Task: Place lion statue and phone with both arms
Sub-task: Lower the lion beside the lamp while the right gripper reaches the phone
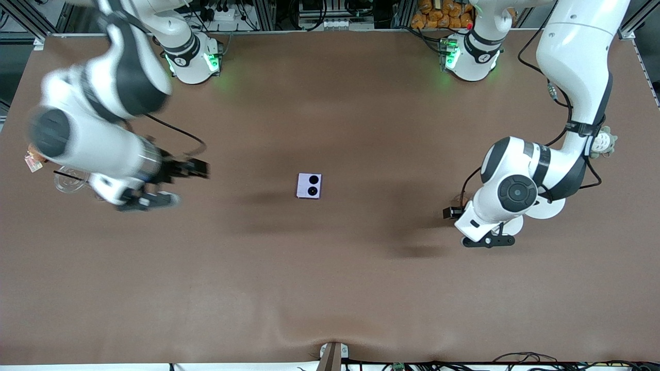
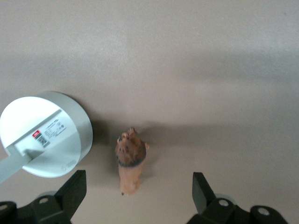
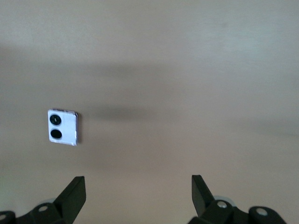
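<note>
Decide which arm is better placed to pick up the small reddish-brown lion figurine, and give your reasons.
The left. Its open pincer hangs right over the small reddish-brown lion figurine, beside a white round disc. The right pincer, also open, is over bare table, with only the lavender phone ahead.

Table (image 1: 330, 288): a wide brown top, matte, filling almost everything I can see.
Table surface: soft dark shadows lie across the middle of it.
Light: green glows fall on the table at its top edge, in two spots.
Frame rails (image 1: 20, 18): metal bars stand just above the table's top edge.
Cables (image 1: 227, 13): black leads and plugs bunch among the frame rails.
Bracket (image 1: 332, 355): a small metal fitting sits at the table's lower edge, midway along.
</note>
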### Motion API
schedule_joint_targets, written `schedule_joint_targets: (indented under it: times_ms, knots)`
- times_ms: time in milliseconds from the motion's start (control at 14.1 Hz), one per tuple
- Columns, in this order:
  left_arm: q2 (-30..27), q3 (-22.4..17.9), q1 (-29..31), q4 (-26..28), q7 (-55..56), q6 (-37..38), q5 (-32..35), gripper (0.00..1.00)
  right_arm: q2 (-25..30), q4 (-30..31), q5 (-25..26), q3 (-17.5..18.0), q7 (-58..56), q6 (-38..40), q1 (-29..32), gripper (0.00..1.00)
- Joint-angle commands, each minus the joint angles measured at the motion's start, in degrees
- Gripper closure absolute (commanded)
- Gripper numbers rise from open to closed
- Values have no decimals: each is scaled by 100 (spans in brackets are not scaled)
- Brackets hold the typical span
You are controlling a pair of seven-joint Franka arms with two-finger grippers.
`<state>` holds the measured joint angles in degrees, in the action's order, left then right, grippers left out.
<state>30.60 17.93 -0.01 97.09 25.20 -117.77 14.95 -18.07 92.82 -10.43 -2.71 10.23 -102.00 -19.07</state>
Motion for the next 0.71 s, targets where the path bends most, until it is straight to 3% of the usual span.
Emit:
schedule_joint_targets:
  times_ms: [0, 354, 638]
  knots:
    - [-528, 17, -16, 47, 117, 420, 113, 0, -608, -159, -99, -72, 802, -267, -465, 0]
    - [-994, 272, 10, -489, 90, 1544, 34, 0, -1338, -168, -64, -72, 1690, -1381, -1370, 0]
    - [-1425, 290, 19, -525, 81, 1950, -166, 0, -1945, -177, -20, -80, 1754, -2331, -1819, 0]
